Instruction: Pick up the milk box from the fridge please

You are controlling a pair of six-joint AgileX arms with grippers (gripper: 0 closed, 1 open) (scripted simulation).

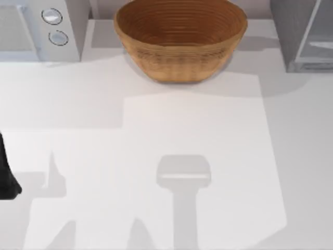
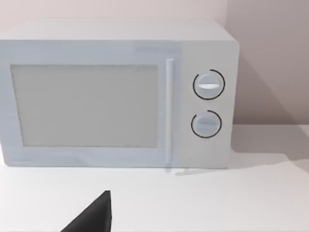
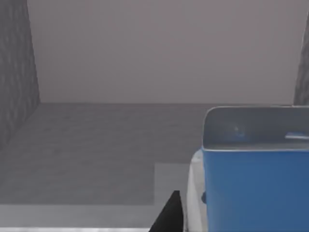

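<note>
The milk box (image 3: 253, 183), a blue carton with a pale top, stands on the grey floor of the fridge (image 3: 96, 145) in the right wrist view. A dark part of my right gripper (image 3: 169, 215) shows right beside the carton's near edge, inside the fridge. In the top view the fridge (image 1: 304, 36) is the dull-grey cabinet with a pale panel at the back right. My left gripper (image 2: 91, 217) is parked at the table's left edge, where the left arm (image 1: 6, 174) shows as a dark shape, facing the white appliance.
A large woven basket (image 1: 179, 36) stands at the back middle of the table. A white appliance with two round knobs (image 1: 41, 28) sits at the back left, also seen close up as the appliance (image 2: 116, 92) in the left wrist view.
</note>
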